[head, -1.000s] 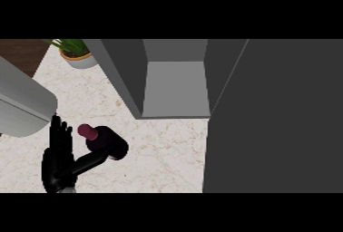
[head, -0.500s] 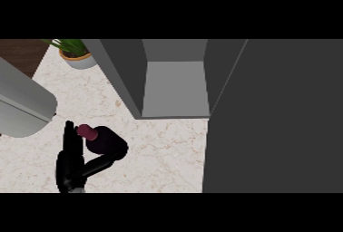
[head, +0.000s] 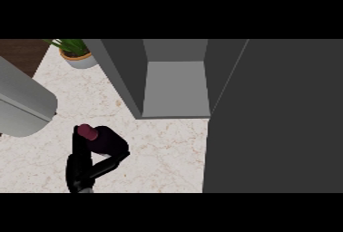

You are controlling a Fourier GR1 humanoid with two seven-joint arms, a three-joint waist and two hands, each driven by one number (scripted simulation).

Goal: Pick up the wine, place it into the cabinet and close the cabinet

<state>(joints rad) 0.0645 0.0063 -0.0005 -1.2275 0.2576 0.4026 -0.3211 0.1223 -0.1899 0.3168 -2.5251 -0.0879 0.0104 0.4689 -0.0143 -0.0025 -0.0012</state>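
The wine stood on the tabletop, near and left of the open cabinet, its dark red cap up. A black hand was curled round it, thumb on the right and fingers on the left; which arm it belonged to could not be told. A grey rounded object stood at the left, a potted plant far left. The bottle risked striking the cabinet's near edge or the door at right if carried too low.
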